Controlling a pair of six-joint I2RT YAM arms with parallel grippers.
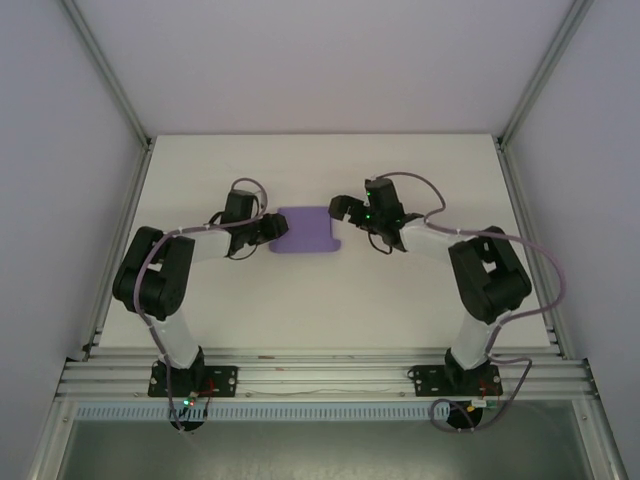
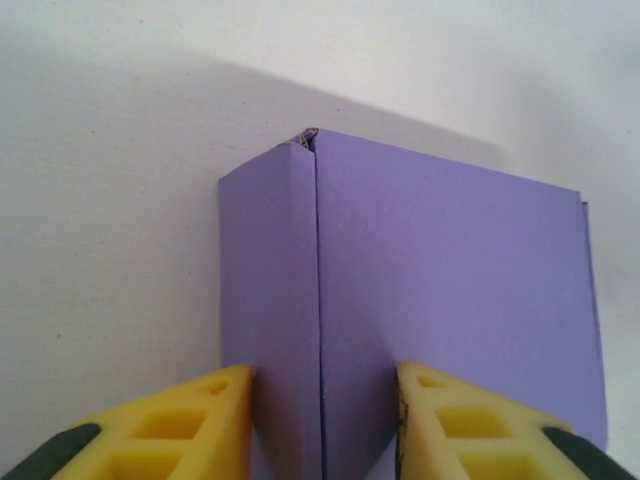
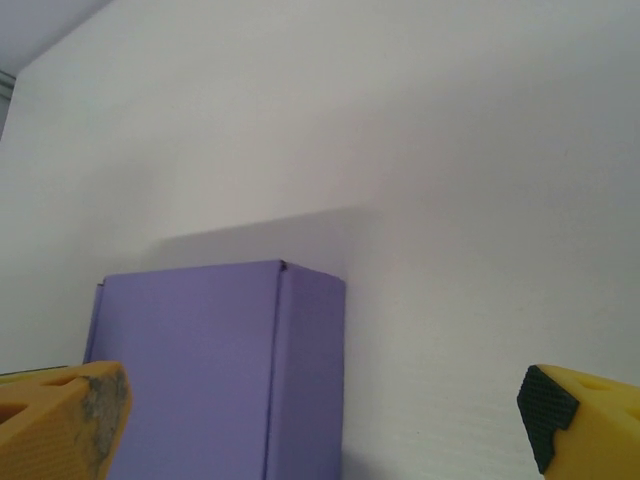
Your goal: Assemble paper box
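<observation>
Purple paper box [image 1: 306, 231] on white table [image 1: 300, 310]

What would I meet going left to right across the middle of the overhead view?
Left arm → left gripper → paper box → right gripper → right arm.

White table [image 1: 320, 300] (alu frame [image 1: 320, 375])
</observation>
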